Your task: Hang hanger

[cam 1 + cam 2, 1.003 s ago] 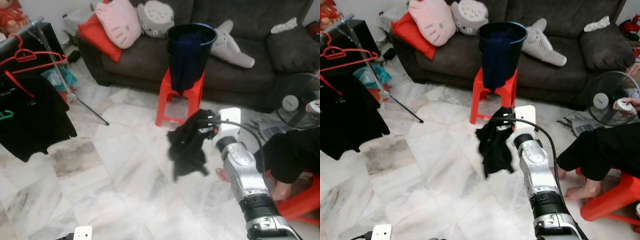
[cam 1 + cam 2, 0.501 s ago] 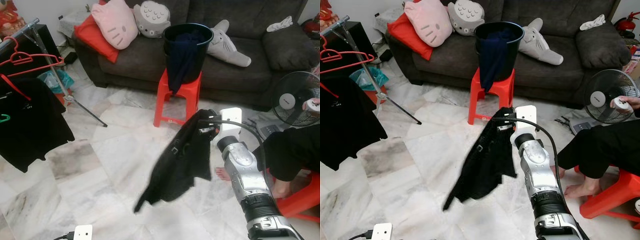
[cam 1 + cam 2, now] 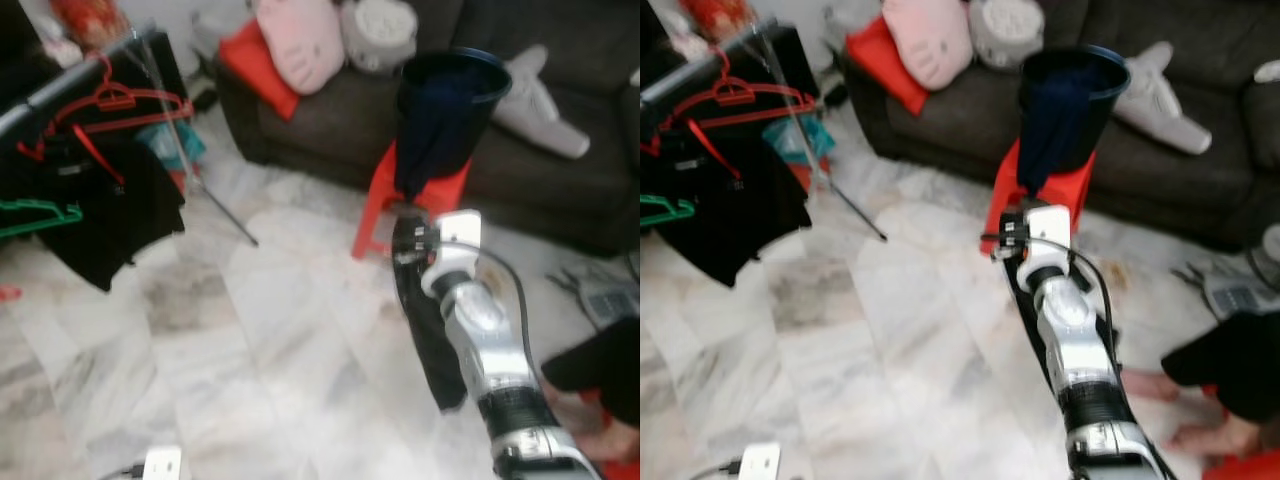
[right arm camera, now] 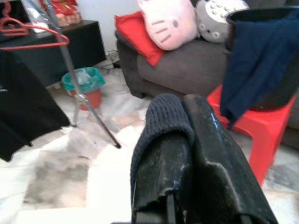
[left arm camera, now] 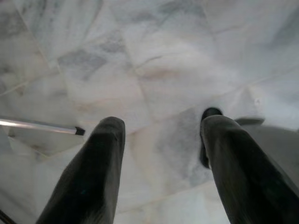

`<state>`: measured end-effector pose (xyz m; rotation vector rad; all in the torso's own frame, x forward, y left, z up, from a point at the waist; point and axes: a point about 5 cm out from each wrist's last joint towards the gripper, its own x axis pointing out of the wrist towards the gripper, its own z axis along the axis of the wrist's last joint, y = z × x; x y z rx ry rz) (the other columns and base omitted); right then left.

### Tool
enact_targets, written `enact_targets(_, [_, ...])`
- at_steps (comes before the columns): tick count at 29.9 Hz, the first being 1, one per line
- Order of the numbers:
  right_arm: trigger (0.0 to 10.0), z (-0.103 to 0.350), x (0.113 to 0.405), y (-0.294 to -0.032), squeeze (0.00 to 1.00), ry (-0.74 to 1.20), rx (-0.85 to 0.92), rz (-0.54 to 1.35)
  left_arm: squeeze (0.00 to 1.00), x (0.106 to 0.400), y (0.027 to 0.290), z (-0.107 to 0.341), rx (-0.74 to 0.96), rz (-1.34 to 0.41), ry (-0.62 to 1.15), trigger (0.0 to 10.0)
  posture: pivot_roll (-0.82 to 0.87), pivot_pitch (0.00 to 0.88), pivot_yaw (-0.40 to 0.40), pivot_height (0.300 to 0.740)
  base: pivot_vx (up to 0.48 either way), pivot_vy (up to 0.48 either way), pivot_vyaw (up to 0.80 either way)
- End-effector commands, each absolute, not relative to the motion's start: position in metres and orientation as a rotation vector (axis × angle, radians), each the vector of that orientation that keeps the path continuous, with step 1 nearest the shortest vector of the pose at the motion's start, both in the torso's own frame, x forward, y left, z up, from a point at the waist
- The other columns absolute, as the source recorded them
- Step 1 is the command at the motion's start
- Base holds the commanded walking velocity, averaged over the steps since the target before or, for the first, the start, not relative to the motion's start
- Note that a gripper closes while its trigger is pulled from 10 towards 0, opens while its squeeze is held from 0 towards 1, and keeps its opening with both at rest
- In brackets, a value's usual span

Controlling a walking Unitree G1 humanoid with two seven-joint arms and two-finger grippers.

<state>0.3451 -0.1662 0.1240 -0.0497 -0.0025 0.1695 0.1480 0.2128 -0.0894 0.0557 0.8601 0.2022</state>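
My right gripper [image 3: 406,236] is held out over the marble floor and is shut on a black garment [image 3: 432,335], which trails down to the right under the forearm. In the right wrist view the two fingers [image 4: 205,135] are pressed together with a fold of the dark knit cloth [image 4: 161,116] between them. The clothes rack bar [image 3: 70,82] stands at the far left. It carries red hangers [image 3: 120,100], a green hanger [image 3: 35,215] and a black shirt [image 3: 115,210]. My left gripper [image 5: 161,128] is open above bare floor with nothing between its fingers.
A red stool [image 3: 385,195] just beyond the right gripper bears a black bucket [image 3: 455,80] draped with navy cloth [image 3: 425,135]. Behind is a dark sofa [image 3: 330,125] with cushions. A person's leg [image 3: 600,370] is at the lower right. The rack's leg [image 3: 215,205] slants across the floor.
The garment, flung out to the left half a second ago, now swings to the lower right from the right gripper. The head camera has shifted, so the rack sits further into the picture.
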Motion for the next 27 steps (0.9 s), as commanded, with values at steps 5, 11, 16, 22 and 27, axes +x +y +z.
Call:
enact_targets(5, [10.0, 0.1361, 0.3482, -0.1604, 0.0, -0.06, -0.043, 0.184, 0.0, 0.1394, 0.2163, -0.0925, 0.06, 0.207, 0.893, 10.0, -0.02, 0.096, 0.016, 0.74, 0.245, 0.0, 0.74])
enact_targets(11, [10.0, 0.1355, 0.348, -0.1612, 0.0, -0.057, -0.043, 0.183, 0.0, 0.1391, 0.2161, -0.0926, 0.059, 0.207, 0.894, 10.0, -0.02, 0.096, 0.016, 0.74, 0.246, 0.0, 0.8])
enact_targets(16, [10.0, 0.1354, 0.3484, -0.1623, 0.0, -0.057, -0.042, 0.181, 0.0, 0.1392, 0.2158, -0.0927, 0.058, 0.205, 0.895, 10.0, -0.02, 0.097, 0.015, 0.74, 0.247, 0.0, 0.66])
enact_targets(22, [10.0, 0.1338, 0.3485, -0.1621, 0.0, -0.05, -0.044, 0.179, 0.0, 0.1393, 0.2158, -0.0927, 0.058, 0.204, 0.895, 10.0, -0.02, 0.096, 0.014, 0.74, 0.246, 0.0, 0.65])
enact_targets(27, [10.0, 0.1337, 0.3483, -0.1622, 0.0, -0.05, -0.042, 0.179, 0.0, 0.1392, 0.2156, -0.0927, 0.058, 0.202, 0.895, 10.0, -0.02, 0.094, 0.014, 0.74, 0.244, 0.0, 0.62])
